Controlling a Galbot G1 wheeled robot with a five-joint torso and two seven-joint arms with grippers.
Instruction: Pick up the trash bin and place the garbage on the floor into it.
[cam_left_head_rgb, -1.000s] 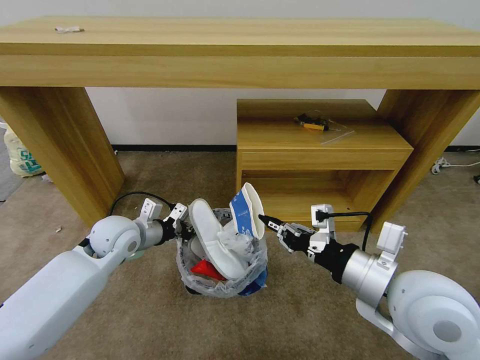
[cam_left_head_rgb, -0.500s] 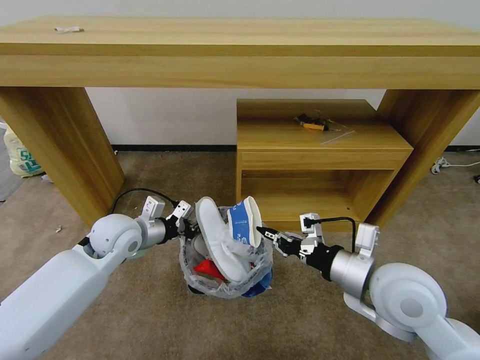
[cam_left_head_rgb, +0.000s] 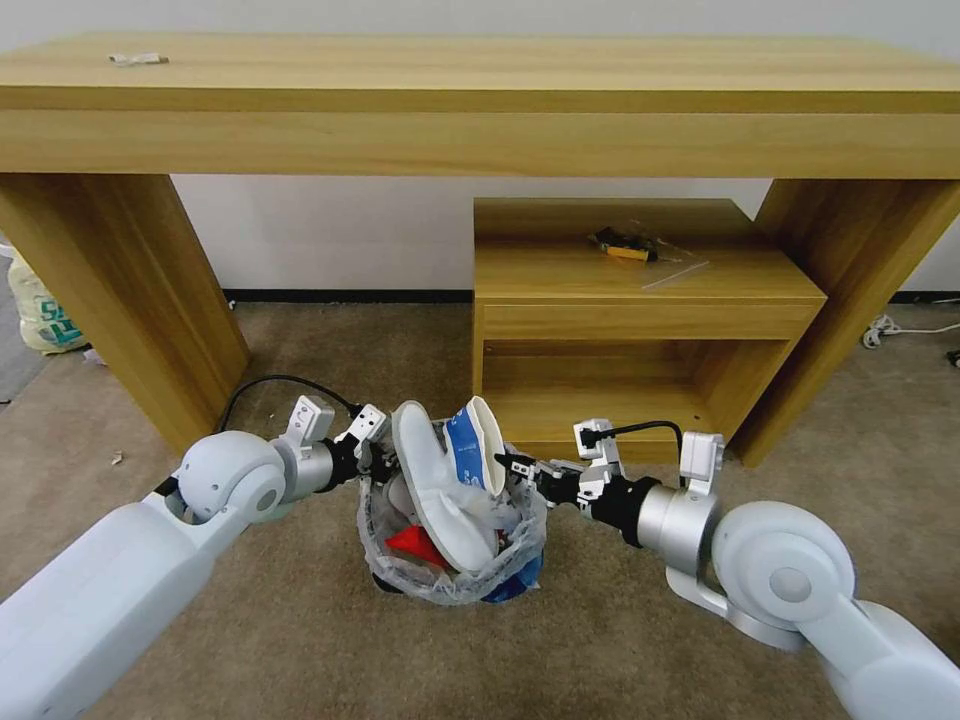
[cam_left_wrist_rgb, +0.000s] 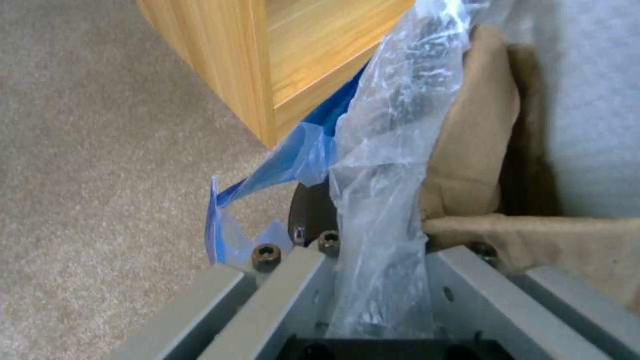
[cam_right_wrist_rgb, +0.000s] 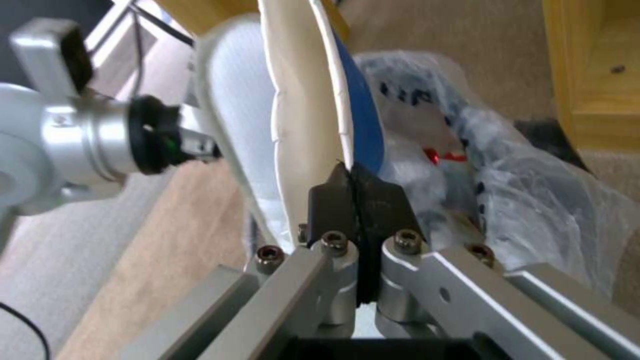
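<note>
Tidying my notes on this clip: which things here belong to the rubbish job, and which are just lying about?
Job:
trash bin, gripped at its rim by the left gripper
white slippers
right gripper, shut on a slipper
carpet floor

Lying about:
desk
wooden cabinet
yellowish bag

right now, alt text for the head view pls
Two robot arms meet at a small trash bin on beige carpet: the left gripper clamps its rim, and the right gripper, fingers shut, pinches a white slipper standing in it, below a wooden desk.
</note>
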